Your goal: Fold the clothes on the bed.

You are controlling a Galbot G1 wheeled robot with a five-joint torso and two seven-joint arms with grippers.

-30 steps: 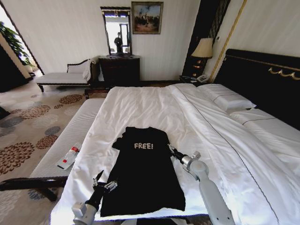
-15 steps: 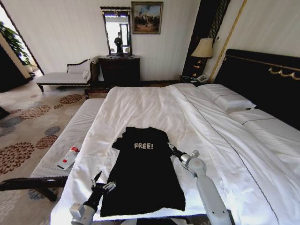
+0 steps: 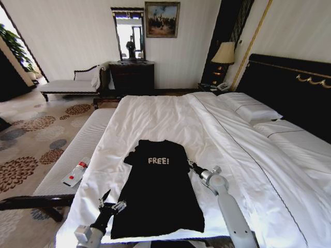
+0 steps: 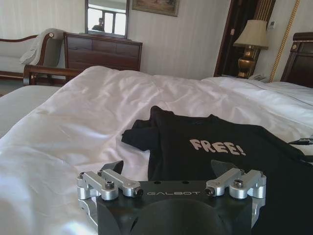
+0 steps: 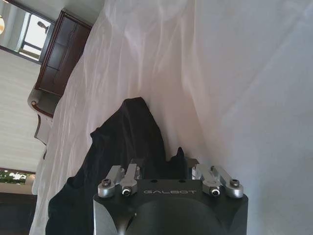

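left end effector (image 3: 109, 204): fingers spread, holding nothing, at the T-shirt's lower left edge | black "FREE!" T-shirt (image 3: 159, 188): flat, front up, near the foot of the white bed (image 3: 155, 121) | right end effector (image 3: 189, 164): at the shirt's right side beside the sleeve, seemingly pinching fabric; grip cannot be told

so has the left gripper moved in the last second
Yes. The left gripper has slid slightly back toward the robot along the T-shirt's near left edge.
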